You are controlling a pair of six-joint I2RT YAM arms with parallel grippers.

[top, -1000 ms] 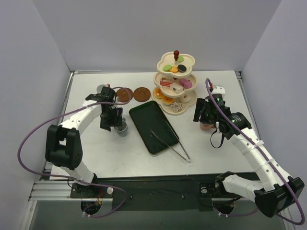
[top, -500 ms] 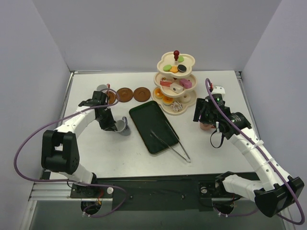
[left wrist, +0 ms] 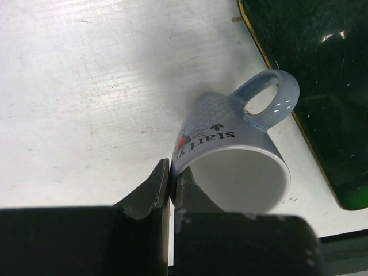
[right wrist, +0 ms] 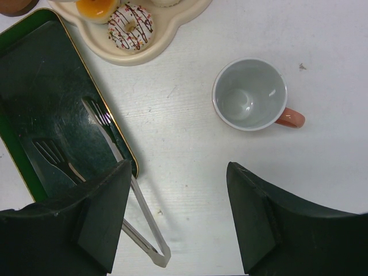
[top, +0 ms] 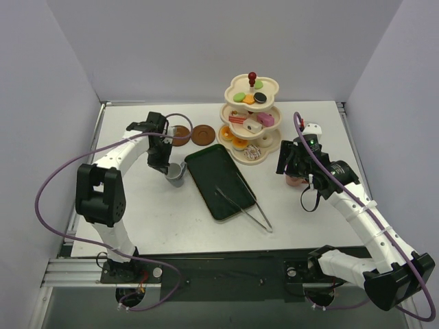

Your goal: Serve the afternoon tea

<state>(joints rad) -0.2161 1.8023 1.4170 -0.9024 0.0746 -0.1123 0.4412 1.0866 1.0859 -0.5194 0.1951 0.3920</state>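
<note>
My left gripper (left wrist: 171, 183) is shut on the rim of a grey-blue cup (left wrist: 233, 146), with one finger inside the cup and one outside. From above, this cup (top: 176, 174) sits just left of the green tray, under the left gripper (top: 167, 164). My right gripper (right wrist: 178, 168) hangs open above bare table, just short of a white-lined cup with a pink handle (right wrist: 250, 94). That pink cup (top: 296, 180) stands right of the cream three-tier stand (top: 249, 118), which holds toy sweets. Two brown saucers (top: 203, 134) lie left of the stand.
A dark green tray (top: 218, 179) lies mid-table with metal tongs (top: 248, 204) across its near right corner. In the right wrist view the tongs (right wrist: 133, 214) stick out past the tray (right wrist: 46, 109), and a sprinkled donut (right wrist: 131, 25) sits on the stand's bottom tier.
The left gripper has closed on the grey-blue cup's rim, and the left arm has swung round behind the cup. The cup has shifted slightly toward the tray. The right arm has stayed still.
</note>
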